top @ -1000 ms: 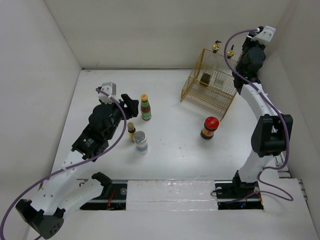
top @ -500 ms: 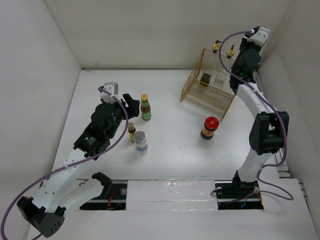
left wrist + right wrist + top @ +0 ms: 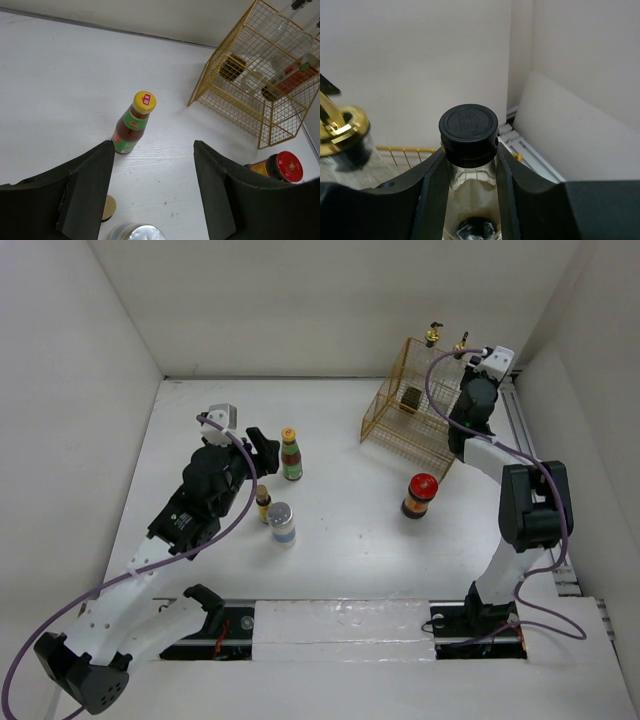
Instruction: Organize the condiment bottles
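Note:
My left gripper (image 3: 262,446) is open and empty, its jaws (image 3: 152,150) wide apart just left of the yellow-capped sauce bottle (image 3: 291,455) (image 3: 134,122). The tiny gold-capped bottle (image 3: 263,503) (image 3: 107,207) and the grey-lidded shaker (image 3: 283,523) (image 3: 137,232) stand just below it. The red-lidded jar (image 3: 420,495) (image 3: 282,167) stands in front of the yellow wire basket (image 3: 415,430). My right gripper (image 3: 468,402) (image 3: 470,160) is shut on the neck of the black-capped bottle (image 3: 468,127), over the basket's right side. Two gold-spouted cruets (image 3: 432,335) (image 3: 461,343) stand in the basket, one beside the held bottle (image 3: 340,125).
White walls close the table in on the left, back and right. The basket's rim (image 3: 405,149) lies right behind the held bottle. A metal rail (image 3: 520,420) runs along the right wall beside my right arm.
My right arm has swung down and to the left with the black-capped bottle, closer to the basket. My left arm has barely moved.

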You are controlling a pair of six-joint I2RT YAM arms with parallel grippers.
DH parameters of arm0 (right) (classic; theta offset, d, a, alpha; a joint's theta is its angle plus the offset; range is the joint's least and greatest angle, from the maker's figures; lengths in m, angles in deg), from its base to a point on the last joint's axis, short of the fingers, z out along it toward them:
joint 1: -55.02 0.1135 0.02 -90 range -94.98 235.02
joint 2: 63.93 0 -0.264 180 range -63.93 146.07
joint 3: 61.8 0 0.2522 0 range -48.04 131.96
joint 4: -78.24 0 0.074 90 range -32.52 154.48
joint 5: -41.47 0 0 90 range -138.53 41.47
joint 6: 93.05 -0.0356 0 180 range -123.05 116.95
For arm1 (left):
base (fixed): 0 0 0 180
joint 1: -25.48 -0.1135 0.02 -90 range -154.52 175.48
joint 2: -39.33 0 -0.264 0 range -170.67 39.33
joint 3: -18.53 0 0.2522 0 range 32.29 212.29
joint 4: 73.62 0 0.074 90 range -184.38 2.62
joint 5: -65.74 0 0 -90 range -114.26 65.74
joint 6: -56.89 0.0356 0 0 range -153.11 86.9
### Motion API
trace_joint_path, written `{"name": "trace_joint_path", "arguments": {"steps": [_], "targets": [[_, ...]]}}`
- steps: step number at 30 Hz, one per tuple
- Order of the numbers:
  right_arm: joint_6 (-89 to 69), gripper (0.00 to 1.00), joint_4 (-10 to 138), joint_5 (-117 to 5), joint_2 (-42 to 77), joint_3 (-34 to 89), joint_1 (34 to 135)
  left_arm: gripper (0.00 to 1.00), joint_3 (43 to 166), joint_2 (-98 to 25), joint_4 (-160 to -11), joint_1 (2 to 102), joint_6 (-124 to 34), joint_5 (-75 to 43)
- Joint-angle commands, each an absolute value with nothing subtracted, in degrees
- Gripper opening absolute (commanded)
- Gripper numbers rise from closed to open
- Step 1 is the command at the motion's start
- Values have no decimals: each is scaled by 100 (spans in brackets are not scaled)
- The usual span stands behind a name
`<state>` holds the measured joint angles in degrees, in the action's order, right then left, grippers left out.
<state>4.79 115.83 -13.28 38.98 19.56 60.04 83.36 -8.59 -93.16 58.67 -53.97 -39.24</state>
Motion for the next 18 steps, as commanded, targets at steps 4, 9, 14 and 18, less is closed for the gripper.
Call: {"name": "trace_joint_path", "arguments": {"steps": [4,9,14,18], "targets": [[-269,23,11662,-1416,3170,1771,6064,60,8415,-602,-9090,5888,-5332,-3823],[-726,44,10941,-1530,3047,1840,5942,60,8415,-540,-9090,5888,-5332,-3771],[-1252,73,9625,-1864,2696,2262,5801,60,8415,-426,-9090,5888,-5332,-3771],[-1675,88,8377,-2697,2283,2851,5502,60,8415,-426,-9090,5888,-5385,-3718]]}}
